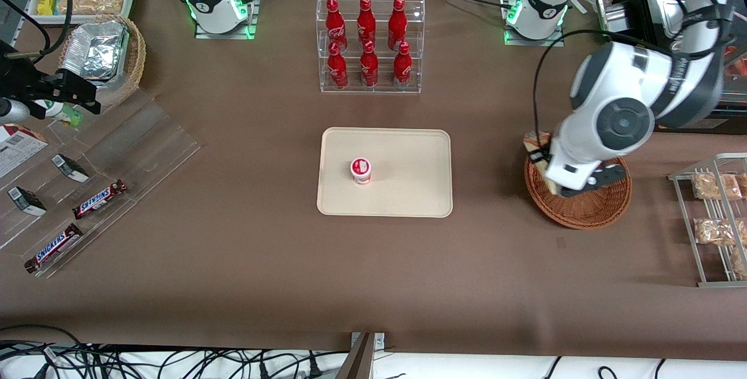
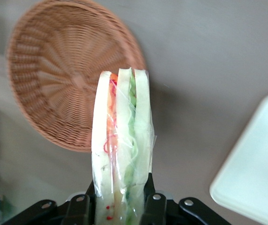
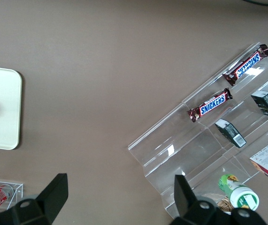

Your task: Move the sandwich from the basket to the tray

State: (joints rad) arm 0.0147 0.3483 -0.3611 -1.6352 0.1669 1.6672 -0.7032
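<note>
My pincer pinches the sandwich, lifted above the basket.

In my wrist view the two fingers press the wrapped wedge from both sides at its lower end, and the sandwich stands upright with white bread and green and orange-red filling. The basket under it is bare inside. In the front view my arm covers most of the sandwich; it seems to be over the basket's rim at about ten o'clock, but I cannot be sure. The tray lies at nine o'clock from the basket, well apart, on the brown surface, and carries a small red-and-white cup.
</note>
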